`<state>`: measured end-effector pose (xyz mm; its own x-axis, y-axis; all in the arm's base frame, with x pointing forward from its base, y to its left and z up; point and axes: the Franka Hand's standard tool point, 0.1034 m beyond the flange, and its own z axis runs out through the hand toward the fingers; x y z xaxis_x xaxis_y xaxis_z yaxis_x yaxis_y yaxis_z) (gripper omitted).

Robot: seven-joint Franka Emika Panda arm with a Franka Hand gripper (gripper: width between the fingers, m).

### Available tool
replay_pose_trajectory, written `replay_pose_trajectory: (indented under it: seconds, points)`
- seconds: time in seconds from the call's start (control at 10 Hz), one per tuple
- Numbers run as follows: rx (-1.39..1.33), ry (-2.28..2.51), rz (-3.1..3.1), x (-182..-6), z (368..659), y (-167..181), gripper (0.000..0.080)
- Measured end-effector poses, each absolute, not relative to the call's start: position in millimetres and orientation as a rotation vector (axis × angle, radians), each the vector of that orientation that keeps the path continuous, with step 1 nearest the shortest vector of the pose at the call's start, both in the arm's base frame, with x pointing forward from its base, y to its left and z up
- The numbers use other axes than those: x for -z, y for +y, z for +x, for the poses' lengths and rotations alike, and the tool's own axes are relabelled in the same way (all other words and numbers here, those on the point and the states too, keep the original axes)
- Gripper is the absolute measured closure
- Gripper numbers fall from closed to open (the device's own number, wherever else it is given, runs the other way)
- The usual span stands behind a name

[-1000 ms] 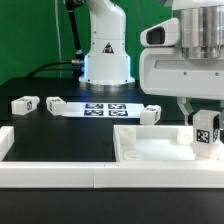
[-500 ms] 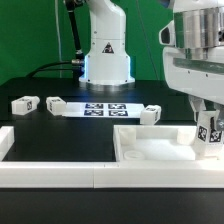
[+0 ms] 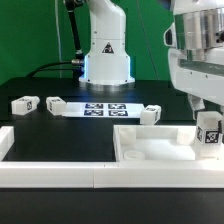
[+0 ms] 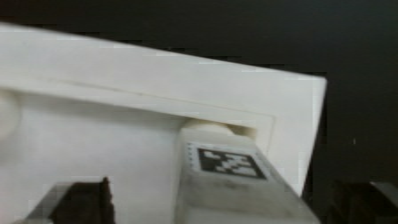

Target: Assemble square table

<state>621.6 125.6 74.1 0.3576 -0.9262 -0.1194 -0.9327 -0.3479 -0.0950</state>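
Observation:
The white square tabletop (image 3: 150, 152) lies rim-up at the front of the exterior view's right; it also shows in the wrist view (image 4: 125, 90). My gripper (image 3: 207, 121) is open around a white tagged leg (image 3: 208, 134), which stands upright at the top's corner on the exterior view's right. In the wrist view the leg (image 4: 231, 165) points at the corner socket (image 4: 221, 127), and my gripper (image 4: 231, 208) is at the frame's edge with two dark fingers (image 4: 80, 200) showing. Three more legs lie on the black table: two (image 3: 25, 103) (image 3: 55, 104) at the exterior view's left, one (image 3: 151, 113) behind the top.
The marker board (image 3: 105, 108) lies in front of the robot's base (image 3: 105, 55). Long white border rails (image 3: 50, 172) run along the front and at the exterior view's left.
My gripper has carried the leg toward the exterior view's right, only slightly, staying at the tray's corner. The other parts have not moved.

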Motion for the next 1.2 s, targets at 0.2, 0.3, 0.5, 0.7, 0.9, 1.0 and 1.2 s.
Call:
replay_pose_trajectory:
  seconds: [0.2,0.3,0.5,0.7,0.9,1.0,1.2]
  points:
    - [-0.072,1.431,-2.659,-77.4,624.5,128.9,0.0159]
    - [-0.066,1.324,-2.713,-76.6,623.7,128.6,0.0151]
    - [-0.040,1.039,-2.839,-77.1,624.6,126.0,0.0151]
    - [0.024,0.571,-2.991,-77.5,629.4,120.5,0.0151]
    - [0.087,0.310,-3.026,-73.1,632.4,127.7,0.0151]
    - [0.086,0.299,-3.026,-73.2,632.3,128.0,0.0151]
    - [0.083,0.343,-3.019,-73.1,632.2,128.3,0.0391]
